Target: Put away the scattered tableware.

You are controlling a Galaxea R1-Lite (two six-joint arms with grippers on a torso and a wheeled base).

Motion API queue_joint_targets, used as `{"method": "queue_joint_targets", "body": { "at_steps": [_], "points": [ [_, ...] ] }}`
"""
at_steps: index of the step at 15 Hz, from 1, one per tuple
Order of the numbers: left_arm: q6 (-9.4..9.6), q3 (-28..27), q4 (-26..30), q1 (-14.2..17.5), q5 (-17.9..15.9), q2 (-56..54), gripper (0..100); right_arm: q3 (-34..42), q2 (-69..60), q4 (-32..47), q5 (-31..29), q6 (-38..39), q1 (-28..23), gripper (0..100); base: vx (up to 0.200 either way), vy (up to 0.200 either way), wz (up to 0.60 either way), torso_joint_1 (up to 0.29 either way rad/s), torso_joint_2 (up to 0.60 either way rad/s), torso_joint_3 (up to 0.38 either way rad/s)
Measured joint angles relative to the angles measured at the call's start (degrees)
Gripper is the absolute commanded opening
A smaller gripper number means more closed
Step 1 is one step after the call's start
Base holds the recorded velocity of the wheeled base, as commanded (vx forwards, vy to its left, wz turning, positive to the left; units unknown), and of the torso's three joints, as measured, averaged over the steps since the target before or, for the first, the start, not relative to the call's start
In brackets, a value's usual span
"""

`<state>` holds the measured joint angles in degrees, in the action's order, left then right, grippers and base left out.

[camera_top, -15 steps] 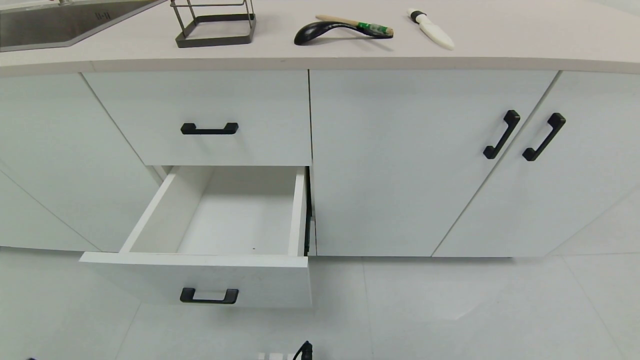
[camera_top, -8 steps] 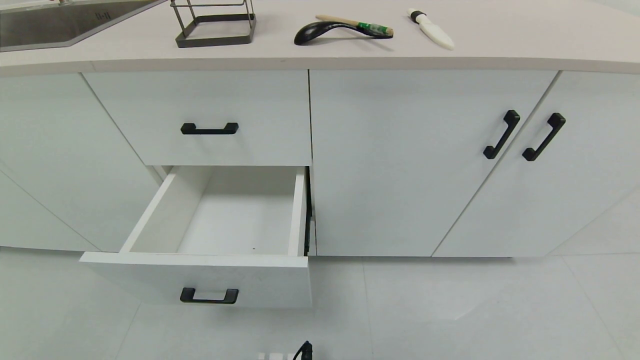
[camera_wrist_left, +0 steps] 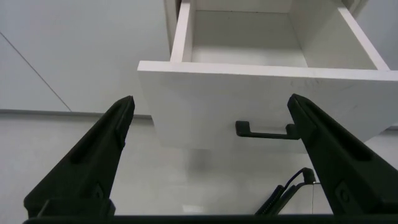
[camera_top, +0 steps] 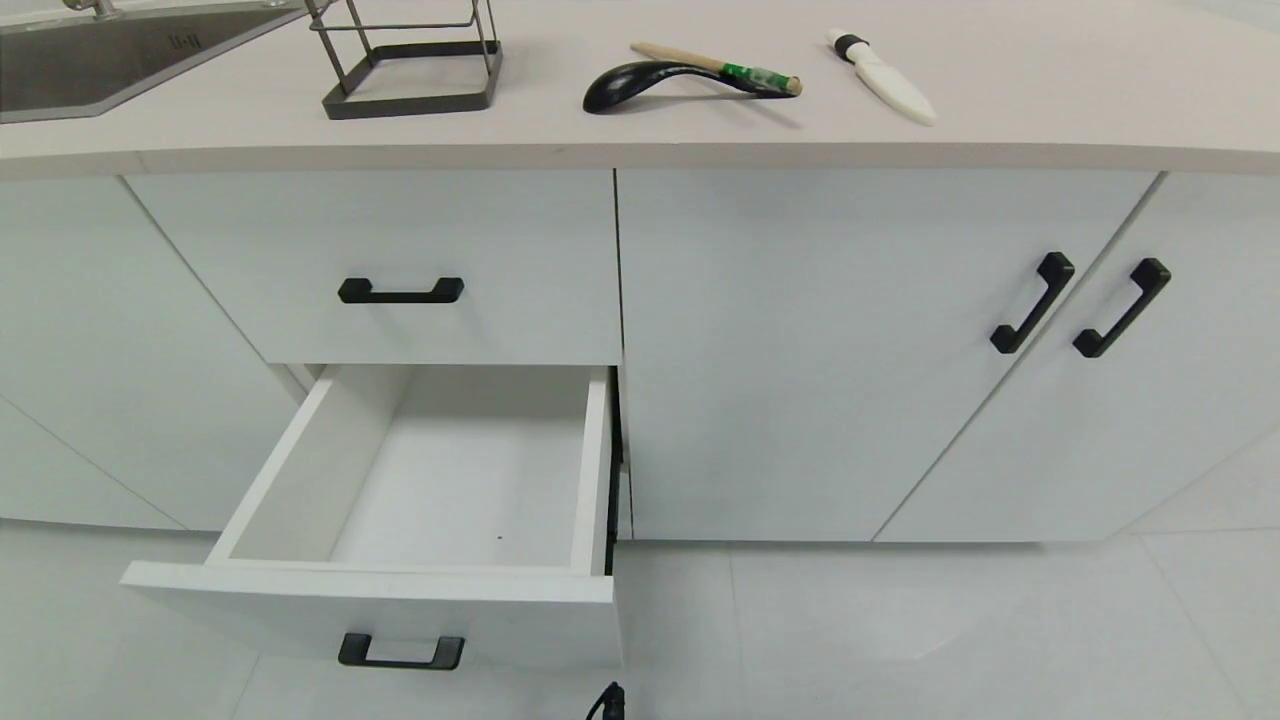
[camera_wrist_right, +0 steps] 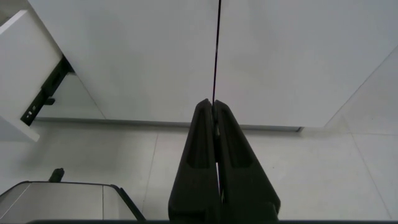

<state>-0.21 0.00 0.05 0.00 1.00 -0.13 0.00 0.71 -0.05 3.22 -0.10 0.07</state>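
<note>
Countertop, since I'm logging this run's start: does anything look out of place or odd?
Yes: a black spoon with a wooden stick lying against its handle, and a white knife lie loose on the countertop, at different angles. Below, the lower drawer stands pulled open. Nothing looks spilled or damaged.

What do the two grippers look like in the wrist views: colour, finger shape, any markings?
Both are plain matte black, unmarked. The left gripper has two long, flat-sided fingers that taper from broad bases to narrow tips. The right gripper has fingers of the same wedge shape.
</note>
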Motion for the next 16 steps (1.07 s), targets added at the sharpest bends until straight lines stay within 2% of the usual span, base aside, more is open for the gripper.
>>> {"method": "queue_joint_targets", "body": {
  "at_steps": [5,10,14,16],
  "points": [
    [-0.2,0.0,-0.02,0.0,0.01,0.02,100,0.0,0.0,-0.02,0.0,0.02,0.02,0,0.0,0.0,0.0,0.0,0.0,0.0],
    [-0.28,0.0,-0.02,0.0,0.04,0.06,100,0.0,0.0,0.0,-0.07,-0.06,-0.02,0,0.0,0.0,0.6,0.005,0.0,0.002],
    [-0.48,0.0,-0.02,0.0,0.04,0.06,100,0.0,0.02,-0.02,-0.07,-0.04,-0.02,0,0.0,0.0,0.0,0.0,0.0,0.0],
    [-0.52,0.0,-0.05,0.0,0.04,0.09,100,0.0,0.02,0.0,-0.07,0.02,-0.02,0,0.0,0.0,-0.6,0.002,0.0,0.007]
  ]
}}
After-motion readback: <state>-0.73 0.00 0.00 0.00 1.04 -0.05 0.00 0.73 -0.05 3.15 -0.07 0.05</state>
